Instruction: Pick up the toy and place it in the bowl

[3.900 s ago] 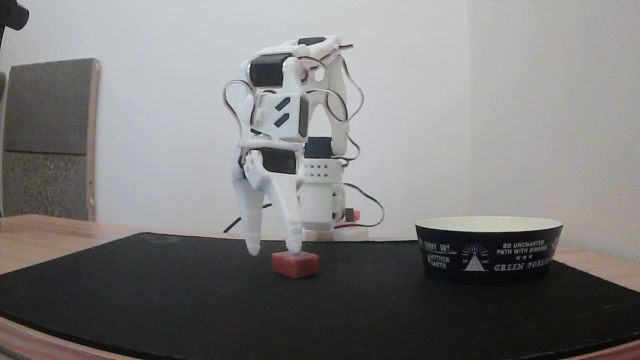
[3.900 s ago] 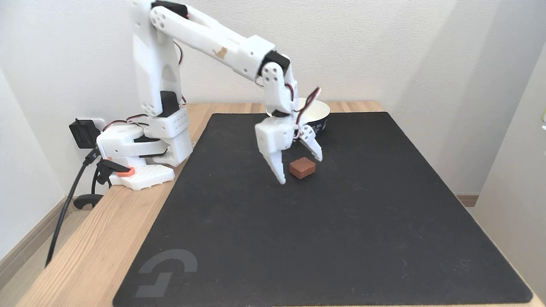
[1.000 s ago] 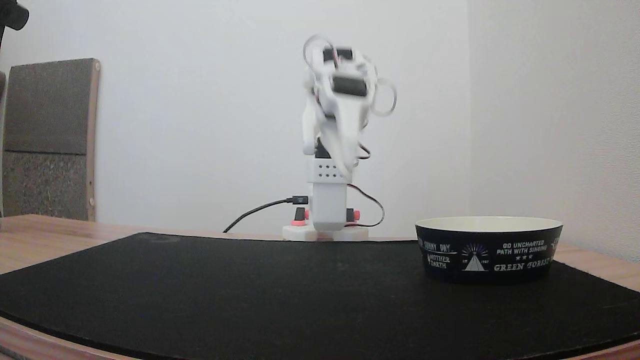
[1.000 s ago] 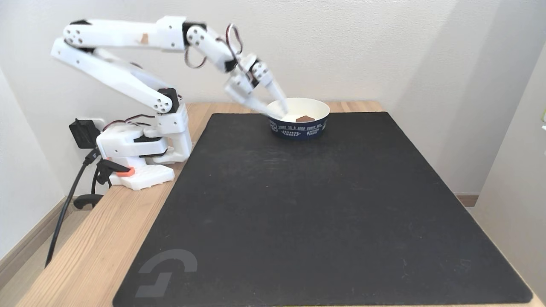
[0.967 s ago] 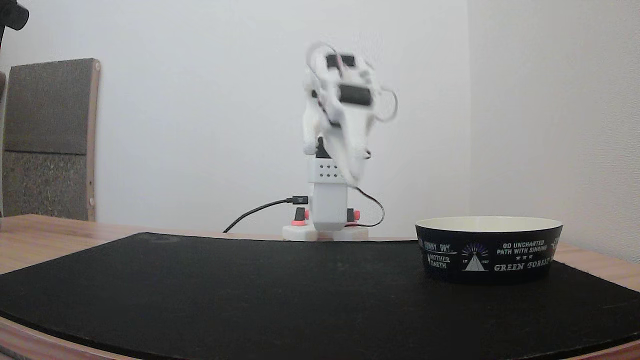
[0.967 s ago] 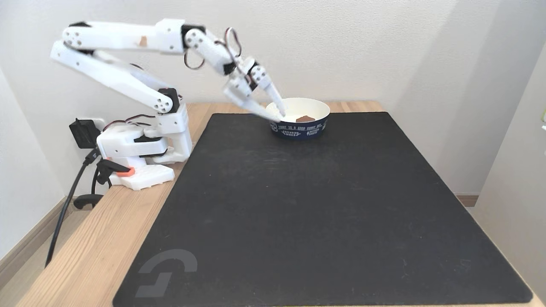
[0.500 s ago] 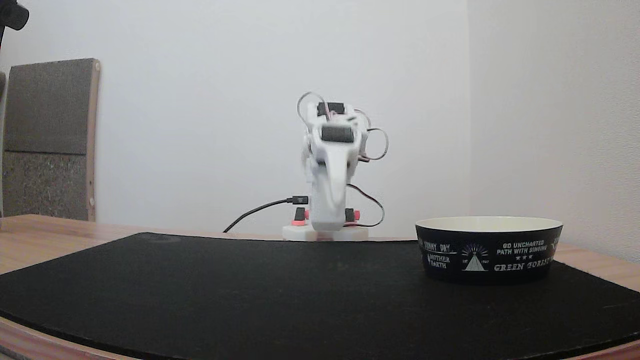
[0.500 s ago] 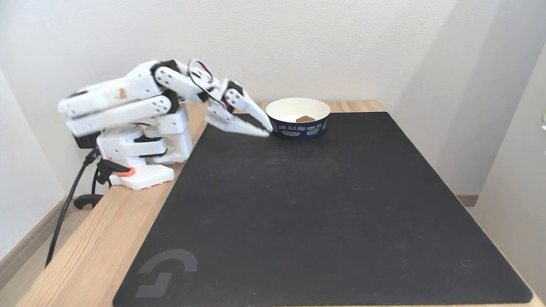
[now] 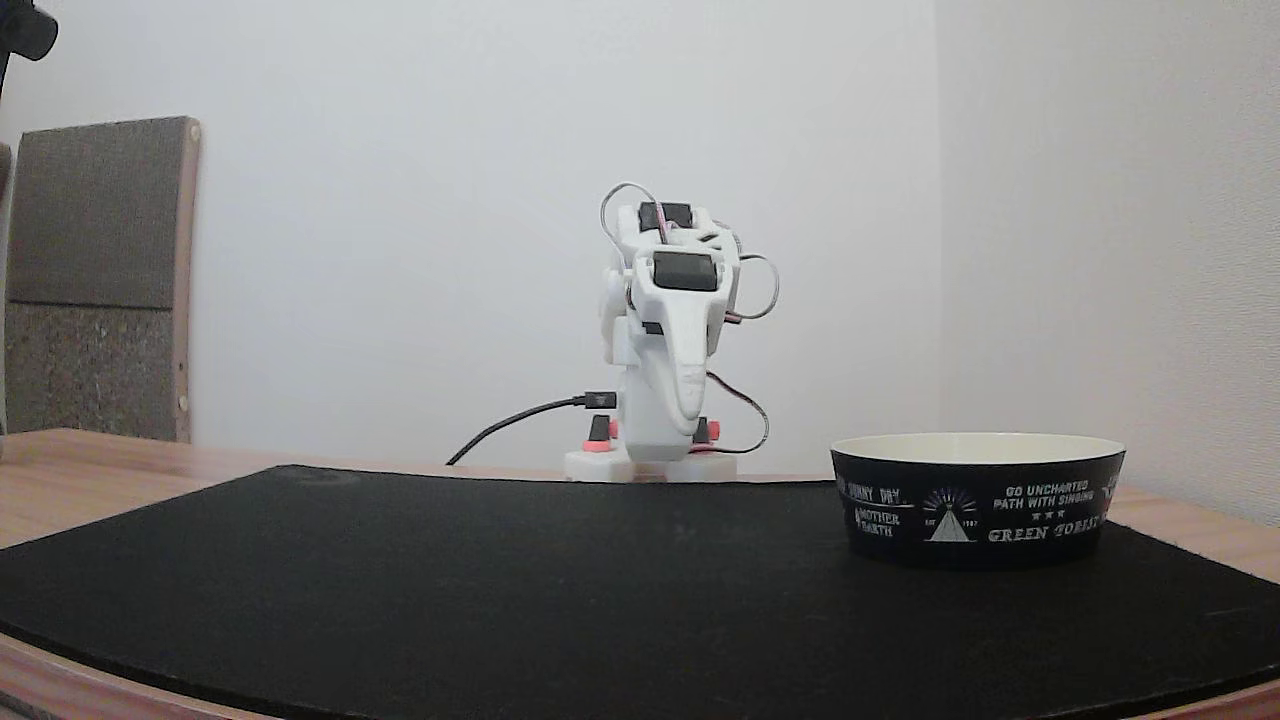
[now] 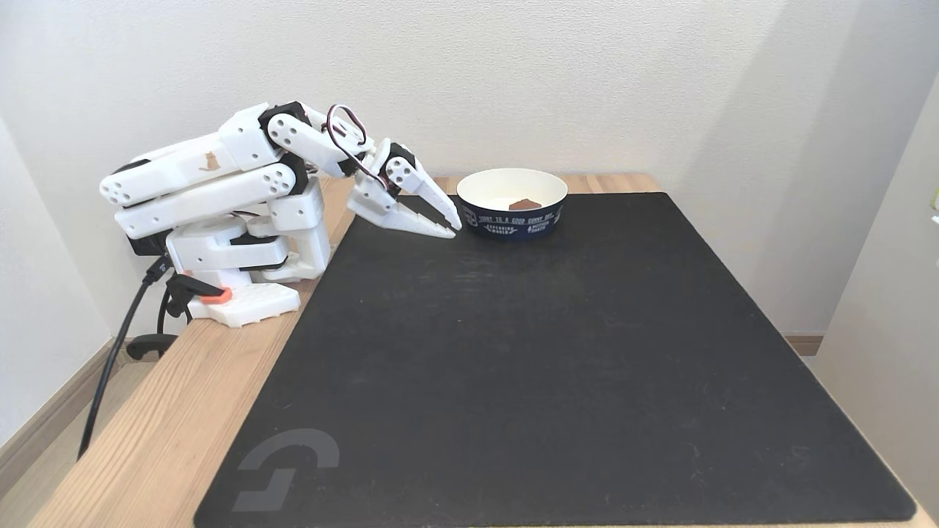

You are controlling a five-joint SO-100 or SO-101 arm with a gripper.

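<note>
The dull-red toy [image 10: 522,203] lies inside the bowl [image 10: 513,222], on its cream-white floor. In the low fixed view the bowl [image 9: 975,510] stands at the right on the mat, and its black wall hides the toy. The white arm is folded low over its base. My gripper [image 10: 454,228] slants forward and down over the mat, just left of the bowl and apart from it. Its fingertips meet and hold nothing. Seen head-on from the low view, the gripper [image 9: 689,412] hangs in front of the base.
A black mat [image 10: 557,367] covers most of the wooden table [image 10: 147,411]. The arm's base [image 10: 235,257] and its cables sit at the table's back left. A grey padded panel [image 9: 95,280] leans on the wall at the left.
The arm has pulled back from above the bowl and folded down over its base. The toy, earlier on the mat between the fingers, now lies in the bowl.
</note>
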